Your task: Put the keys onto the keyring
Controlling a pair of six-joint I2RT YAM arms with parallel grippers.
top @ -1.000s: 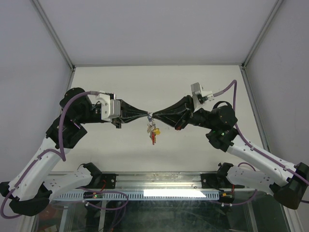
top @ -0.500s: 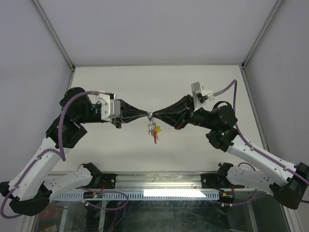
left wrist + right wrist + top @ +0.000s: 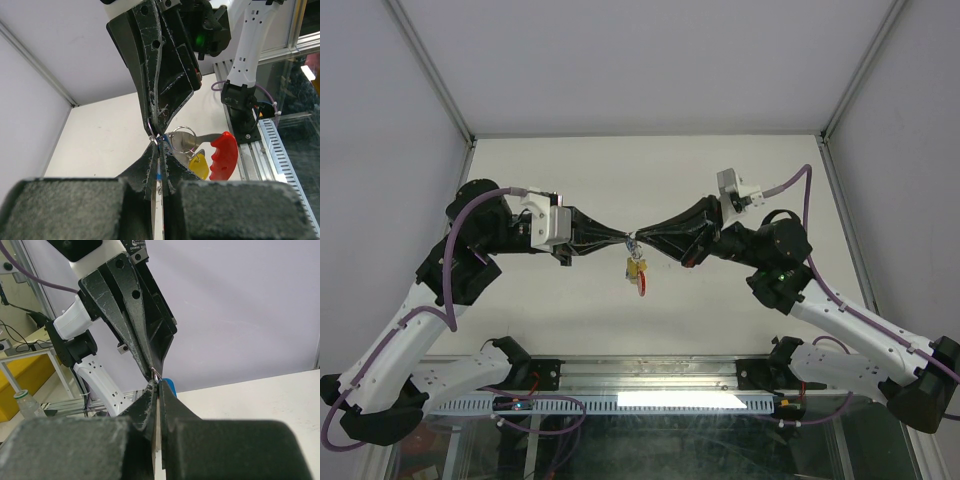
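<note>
Above the table my left gripper (image 3: 625, 238) and right gripper (image 3: 640, 238) meet tip to tip, both shut. In the left wrist view a blue key (image 3: 159, 175) shows as a strip between my left fingers (image 3: 150, 165). The thin silvery keyring (image 3: 183, 127) sits right at the meeting point. Its wire (image 3: 155, 372) is pinched at the tip of my right gripper (image 3: 159, 384). A red-headed key (image 3: 223, 155) and a yellow-headed key (image 3: 200, 166) hang from the ring, and both dangle below the tips (image 3: 640, 276) in the top view. The blue head (image 3: 170, 386) peeks out behind my right finger.
The white table (image 3: 580, 180) is walled by pale panels on three sides. The arm bases and a metal rail (image 3: 640, 385) line its near edge. A bottle (image 3: 22, 405) and a yellow stand (image 3: 25, 380) lie beyond the cell, off the table.
The hanging yellow and red keys have swung and turned a little below the tips. Both grippers stay shut and almost still.
</note>
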